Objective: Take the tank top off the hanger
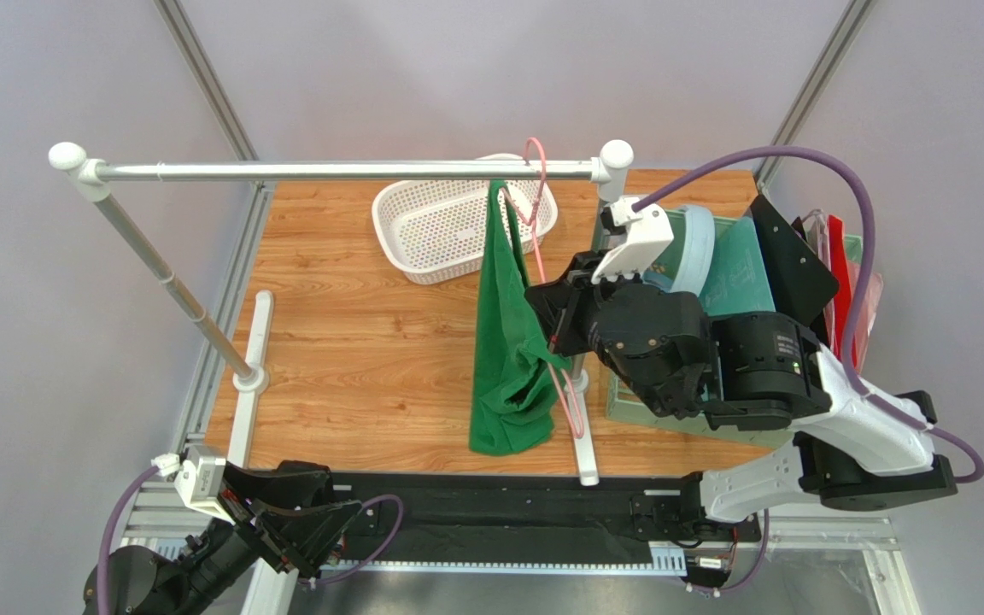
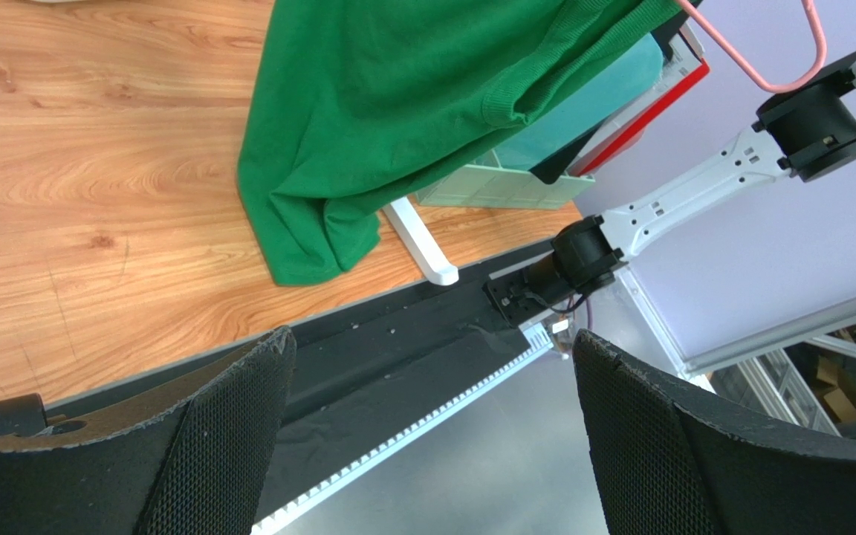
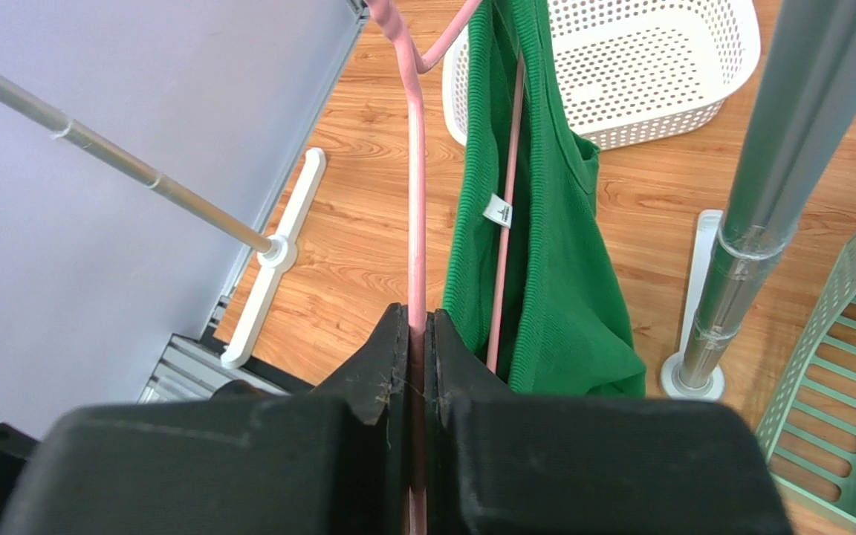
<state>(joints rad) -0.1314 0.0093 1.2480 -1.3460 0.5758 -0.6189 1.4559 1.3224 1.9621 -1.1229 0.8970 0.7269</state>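
The green tank top [image 1: 510, 346] hangs from the pink hanger [image 1: 536, 156], whose hook sits over the silver rail [image 1: 330, 169]. My right gripper [image 1: 549, 320] is shut on one bare pink arm of the hanger [image 3: 414, 201], its jaws pressed against the wire at their tips [image 3: 417, 323]. The tank top [image 3: 555, 256] drapes just left of that grip, around the hanger's other arm. My left gripper [image 2: 433, 346] is open and empty, low at the near left edge [image 1: 318, 532], well apart from the tank top [image 2: 399, 100].
A white perforated basket [image 1: 452, 231] stands behind the rail. The rail's upright post [image 3: 779, 167] and white foot [image 1: 583, 449] are close on the right of the garment. A teal tray with boards [image 1: 741, 269] lies to the right.
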